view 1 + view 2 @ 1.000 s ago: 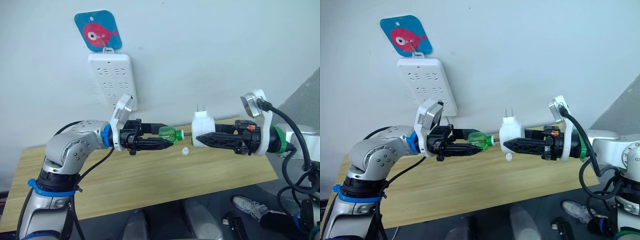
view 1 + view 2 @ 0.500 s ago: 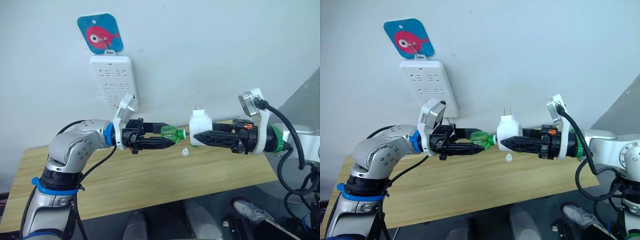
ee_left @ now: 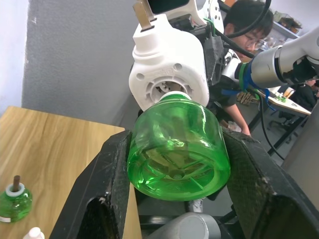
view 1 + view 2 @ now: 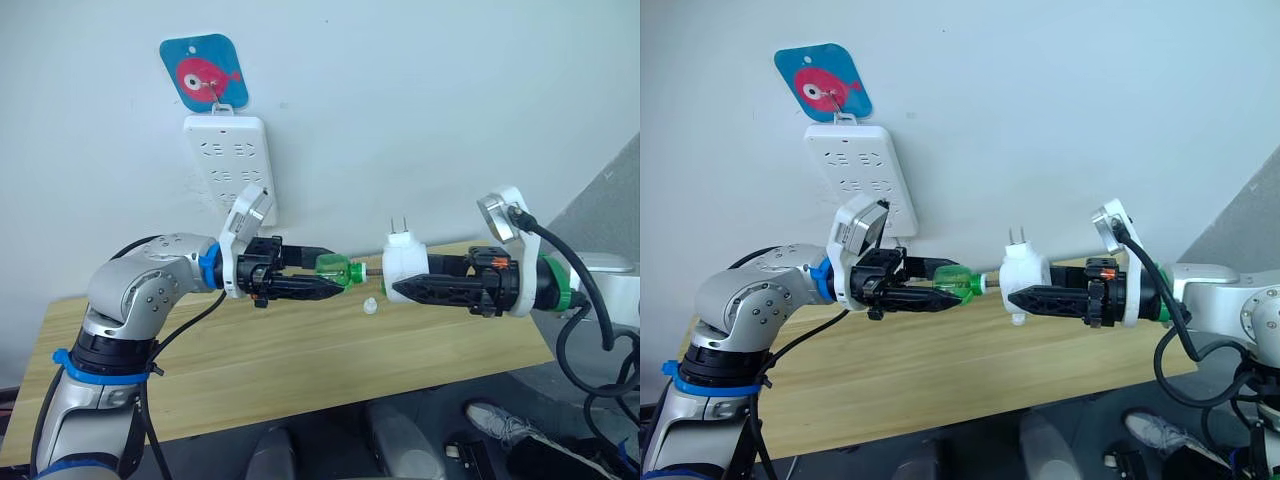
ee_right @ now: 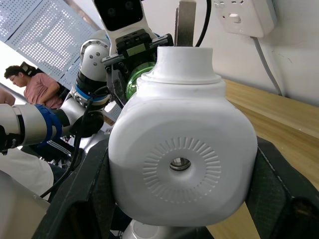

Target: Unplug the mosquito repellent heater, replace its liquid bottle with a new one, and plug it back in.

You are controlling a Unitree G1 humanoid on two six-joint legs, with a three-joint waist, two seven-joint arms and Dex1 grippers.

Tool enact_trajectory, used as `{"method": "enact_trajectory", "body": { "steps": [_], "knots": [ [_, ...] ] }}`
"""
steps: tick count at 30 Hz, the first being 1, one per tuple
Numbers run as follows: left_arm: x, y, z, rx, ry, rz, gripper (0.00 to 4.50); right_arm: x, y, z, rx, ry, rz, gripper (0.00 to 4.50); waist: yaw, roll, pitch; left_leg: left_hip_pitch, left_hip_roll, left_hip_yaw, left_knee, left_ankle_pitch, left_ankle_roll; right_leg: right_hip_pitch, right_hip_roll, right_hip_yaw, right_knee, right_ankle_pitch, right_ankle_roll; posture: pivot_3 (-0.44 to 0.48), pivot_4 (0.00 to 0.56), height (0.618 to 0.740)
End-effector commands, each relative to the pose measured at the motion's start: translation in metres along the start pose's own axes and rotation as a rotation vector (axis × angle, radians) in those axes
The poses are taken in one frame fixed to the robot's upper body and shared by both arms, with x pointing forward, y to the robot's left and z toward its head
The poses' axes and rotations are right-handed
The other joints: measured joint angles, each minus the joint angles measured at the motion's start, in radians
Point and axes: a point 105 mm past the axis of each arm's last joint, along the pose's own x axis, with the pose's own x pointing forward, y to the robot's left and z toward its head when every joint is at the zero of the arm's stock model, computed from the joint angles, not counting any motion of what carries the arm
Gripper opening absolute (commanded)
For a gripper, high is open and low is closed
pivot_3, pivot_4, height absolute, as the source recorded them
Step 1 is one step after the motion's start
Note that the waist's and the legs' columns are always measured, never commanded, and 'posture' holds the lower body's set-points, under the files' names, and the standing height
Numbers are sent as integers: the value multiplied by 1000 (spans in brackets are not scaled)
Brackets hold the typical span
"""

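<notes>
The new green bottle [image 4: 337, 268] is pinched between the black fingers [image 3: 112, 174] of the left hand [image 4: 318, 282] and held in the air above the desk [image 4: 280, 360], lying on its side with its neck turned toward the mosquito repellent heater [image 4: 404, 269]. The heater is clamped between the fingers of the right hand [image 4: 408, 290], also clear of the desk, with its two plug prongs [image 4: 399, 225] pointing upward. Bottle and heater are lined up mouth to socket — the bottle's neck is seen just at the heater's round underside opening in the left wrist view, though whether it is seated there cannot be told.

On the desk below and between the two hands a small white dome cap [image 4: 370, 305] is seen. A second green bottle with a dark wick [image 3: 12, 199] stands upright on the desk in the left wrist view. On the wall behind, a white power strip [image 4: 228, 164] is hung from a hook under a blue tag bearing a red fish [image 4: 204, 73] — its sockets are seen unoccupied. A seated person [image 3: 246, 30] is seen beyond the right arm in the left wrist view.
</notes>
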Motion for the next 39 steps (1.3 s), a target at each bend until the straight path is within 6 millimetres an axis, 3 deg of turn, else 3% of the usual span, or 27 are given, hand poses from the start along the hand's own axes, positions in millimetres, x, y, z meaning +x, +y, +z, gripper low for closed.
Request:
{"method": "enact_trajectory", "body": {
  "steps": [1, 25, 39],
  "knots": [
    [2, -9, 10, 39, -13, -44, 2314, 0, 4, 4, -29, -16, 18, 2993, 0, 0, -1, 0, 0, 0, 0, 0, 0, 0, 0, 0, 0, 0, 0, -218, 104, 736],
    [17, -1, 8, 57, -44, -25, 2314, 16, 14, 5, -12, -48, 77, 2993, 0, 0, -3, 0, 0, -1, 10, 0, 0, 0, 1, 0, 10, 0, 1, -218, 112, 736],
    [8, -5, 6, 59, 5, -54, 2314, 4, 25, 3, 4, 8, 155, 2993, 1, 0, -3, 0, 0, -1, 12, 0, 1, 0, 1, 0, 12, -2, 4, -215, 113, 736]
  ]
}}
